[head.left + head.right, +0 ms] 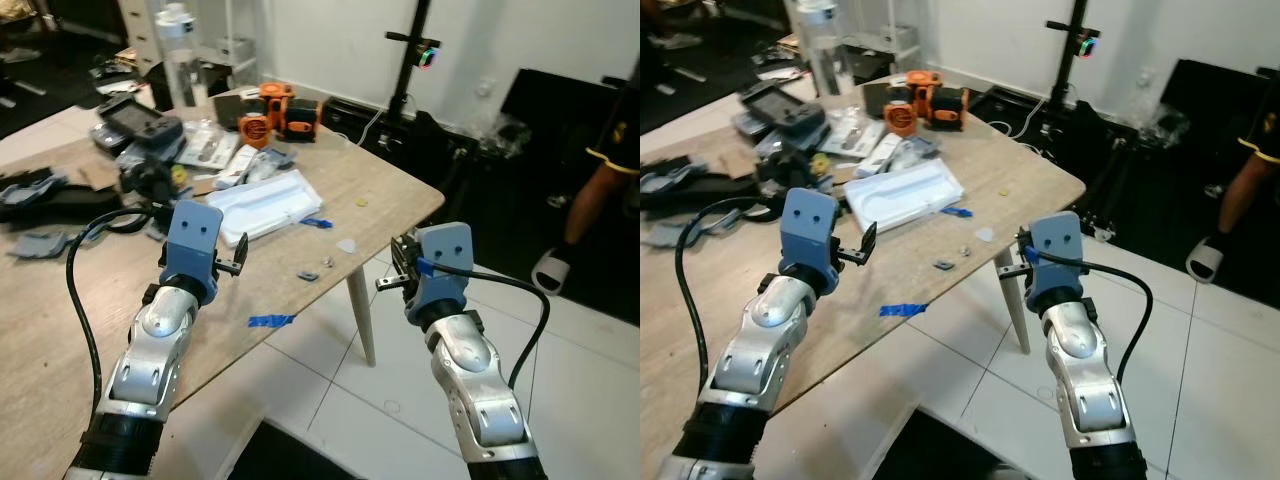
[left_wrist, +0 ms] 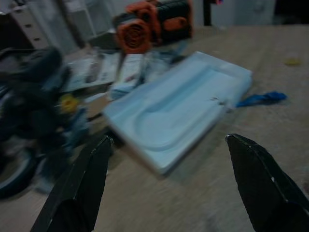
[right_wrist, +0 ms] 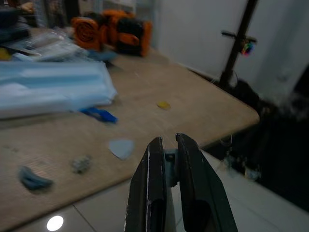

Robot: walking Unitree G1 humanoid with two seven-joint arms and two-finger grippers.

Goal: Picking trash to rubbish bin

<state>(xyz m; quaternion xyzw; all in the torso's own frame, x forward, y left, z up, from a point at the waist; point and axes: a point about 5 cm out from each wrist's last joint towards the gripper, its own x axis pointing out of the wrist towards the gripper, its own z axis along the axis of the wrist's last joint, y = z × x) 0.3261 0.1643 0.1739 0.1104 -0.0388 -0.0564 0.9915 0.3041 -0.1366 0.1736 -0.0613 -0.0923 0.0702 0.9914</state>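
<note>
A white plastic tray (image 1: 265, 205) lies on the wooden table (image 1: 400, 185), with a blue scrap (image 1: 317, 222) at its corner. Small grey bits (image 1: 310, 272), a pale chip (image 1: 346, 245) and a strip of blue tape (image 1: 270, 321) lie near the table's front edge. My left gripper (image 1: 236, 256) hovers open above the table, just short of the tray (image 2: 178, 111), its fingers (image 2: 79, 188) spread wide. Off the table's edge, over the floor, my right gripper (image 1: 397, 270) is shut, and in the right wrist view its fingers (image 3: 154, 164) are closed on a small grey piece, pointing past the pale chip (image 3: 121, 148).
An orange and black tool (image 1: 280, 110), a clear bottle (image 1: 180, 50), a game controller (image 1: 140, 120) and black cables crowd the table's far left. A black stand (image 1: 410, 60) rises behind the table. A person (image 1: 610, 170) stands at the right on the white tiled floor.
</note>
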